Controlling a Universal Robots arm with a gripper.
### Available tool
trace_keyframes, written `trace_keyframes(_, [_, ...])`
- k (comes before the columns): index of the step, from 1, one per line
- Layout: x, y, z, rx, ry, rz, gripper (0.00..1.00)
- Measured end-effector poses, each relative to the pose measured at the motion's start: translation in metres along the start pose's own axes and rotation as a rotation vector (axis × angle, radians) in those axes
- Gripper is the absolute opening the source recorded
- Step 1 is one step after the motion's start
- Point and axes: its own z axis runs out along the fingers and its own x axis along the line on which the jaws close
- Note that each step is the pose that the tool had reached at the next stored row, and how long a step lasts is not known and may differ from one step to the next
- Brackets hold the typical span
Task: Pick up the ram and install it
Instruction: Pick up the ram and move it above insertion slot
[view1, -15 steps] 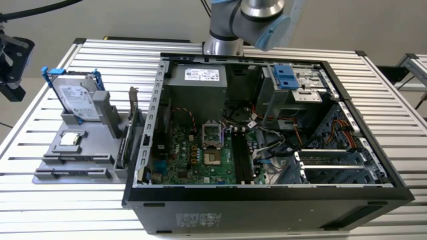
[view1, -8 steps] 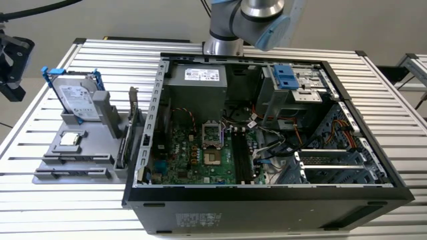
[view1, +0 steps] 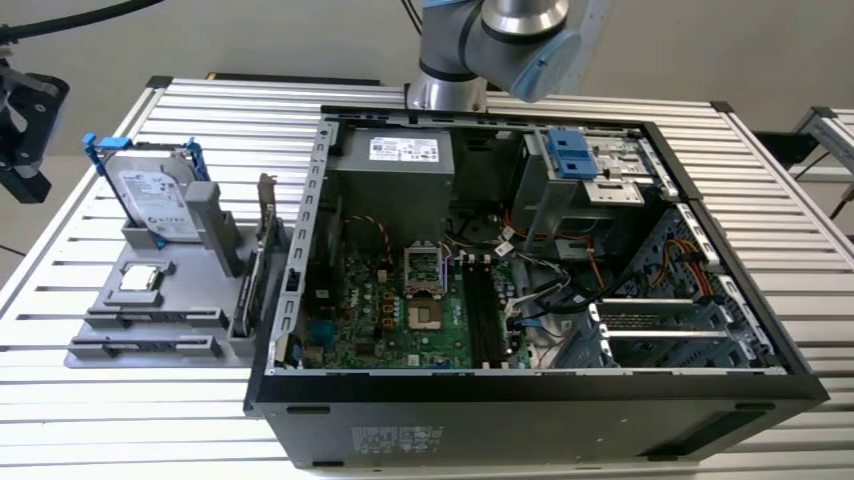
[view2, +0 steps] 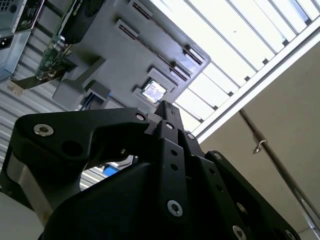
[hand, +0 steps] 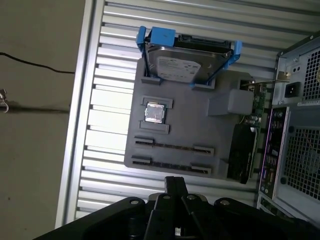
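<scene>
The ram is in view. In both wrist views my gripper (view2: 165, 106) (hand: 175, 181) hangs shut, its black fingers pressed together with nothing between them. It is held above and off the near edge of the grey parts holder (hand: 220, 125) (view1: 100, 325) (view2: 107, 45). The holder's two long narrow slots (hand: 172, 146) show sticks standing in them. The open computer case (view1: 534, 395) lies at the exterior view's right. Its green motherboard (view1: 380, 320) faces up, with black memory slots (view1: 483, 315) beside the processor socket (view1: 423, 268).
The holder carries a silver hard drive in a blue frame (hand: 187, 62) (view1: 150, 195), a small square processor (hand: 154, 112) (view1: 140, 280) and a dark card with a metal bracket (hand: 242, 152) (view1: 267, 240). A ribbed metal table (view1: 200, 110) carries everything. Cables (view1: 534, 290) crowd the case.
</scene>
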Motion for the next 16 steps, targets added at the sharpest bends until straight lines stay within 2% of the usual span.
trace_keyframes(12, [0.0,0.0,0.0,-0.0003,0.0009,-0.018,0.0])
trace_keyframes(16, [0.0001,0.0,0.0,-0.0009,0.0024,-0.05,0.0])
